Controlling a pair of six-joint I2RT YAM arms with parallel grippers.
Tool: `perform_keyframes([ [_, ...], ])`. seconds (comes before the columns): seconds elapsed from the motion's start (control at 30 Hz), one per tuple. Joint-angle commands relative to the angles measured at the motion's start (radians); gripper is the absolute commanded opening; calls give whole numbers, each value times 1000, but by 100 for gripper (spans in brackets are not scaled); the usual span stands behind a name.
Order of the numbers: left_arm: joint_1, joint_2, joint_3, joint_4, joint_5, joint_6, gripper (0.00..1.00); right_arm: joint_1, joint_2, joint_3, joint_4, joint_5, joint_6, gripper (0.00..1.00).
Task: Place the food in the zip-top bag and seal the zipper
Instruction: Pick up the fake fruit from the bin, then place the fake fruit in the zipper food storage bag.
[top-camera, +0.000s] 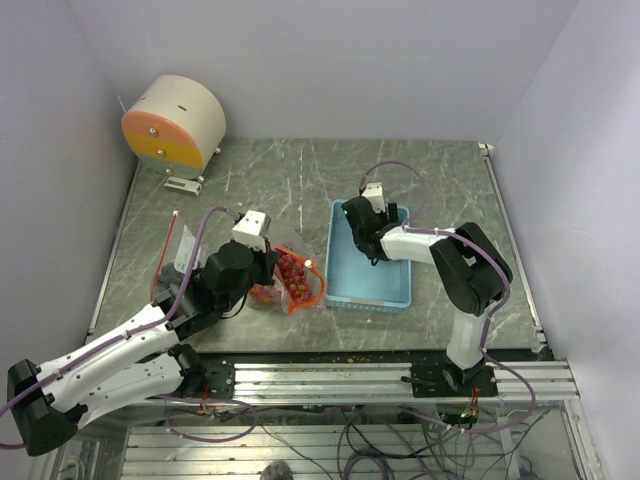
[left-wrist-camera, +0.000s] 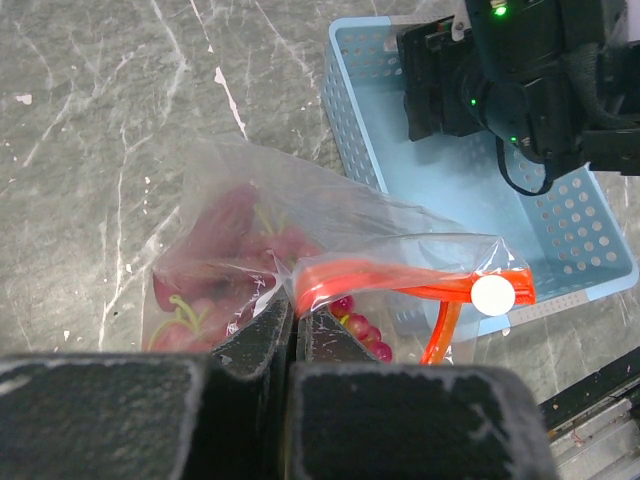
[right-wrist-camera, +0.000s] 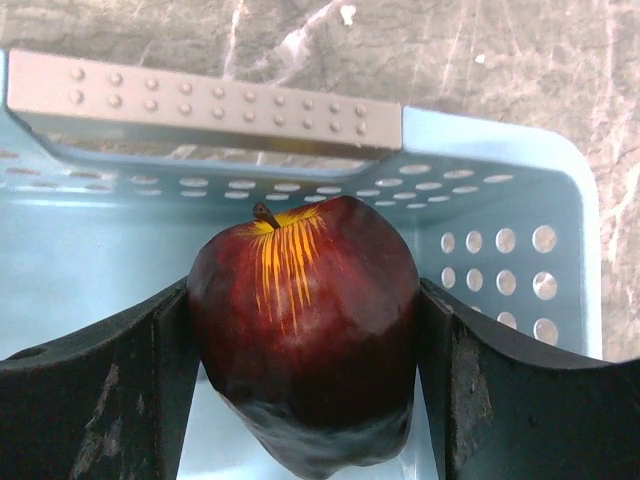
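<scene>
The clear zip-top bag (left-wrist-camera: 270, 240) lies left of the blue tray, with dark red grape clusters (left-wrist-camera: 360, 330) and red fruit inside; it also shows in the top view (top-camera: 290, 278). Its orange-red zipper (left-wrist-camera: 400, 282) carries a white slider (left-wrist-camera: 492, 295). My left gripper (left-wrist-camera: 295, 318) is shut on the bag's mouth edge by the zipper. My right gripper (right-wrist-camera: 305, 350) is shut on a dark red apple (right-wrist-camera: 305, 330) with yellow streaks at the stem, inside the tray's far end. In the top view the right gripper (top-camera: 358, 222) is by the tray's far right corner.
The light blue perforated tray (top-camera: 395, 285) sits at centre right on the marble table. A round cream and orange device (top-camera: 175, 122) stands at the back left. Another clear zip-top bag with an orange zipper is at the left. Grey walls enclose the table.
</scene>
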Motion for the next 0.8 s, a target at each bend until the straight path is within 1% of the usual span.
perform_keyframes([
  [0.0,6,6,4,19,-18,8,7,0,-116,-40,4,-85,32,41],
  [0.1,6,24,13,25,-14,10,7,30,-252,-82,-31,-163,61,39],
  [0.2,6,44,20,34,-17,8,7,86,-444,-140,-52,-275,75,39],
  [0.23,5,49,19,40,-18,5,7,99,-514,-174,-41,-337,83,39],
  [0.27,5,53,17,50,-15,4,7,106,-584,-215,-8,-437,86,39],
  [0.37,7,78,26,53,-10,-1,7,128,-781,-360,164,-746,106,39],
  [0.43,7,102,45,37,-5,-2,7,176,-885,-437,231,-892,92,39],
  [0.47,7,106,53,34,-2,-2,7,209,-915,-465,258,-950,74,41],
  [0.53,9,116,71,31,10,-2,7,278,-940,-516,292,-1014,54,44],
  [0.6,8,119,85,31,25,-2,7,313,-909,-530,321,-1068,64,45],
  [0.67,8,119,99,25,36,-3,7,336,-862,-531,359,-1109,82,42],
  [0.7,8,118,105,20,39,-3,7,344,-845,-531,379,-1108,88,42],
  [0.77,9,112,114,7,46,-3,7,355,-818,-529,392,-1031,99,42],
])
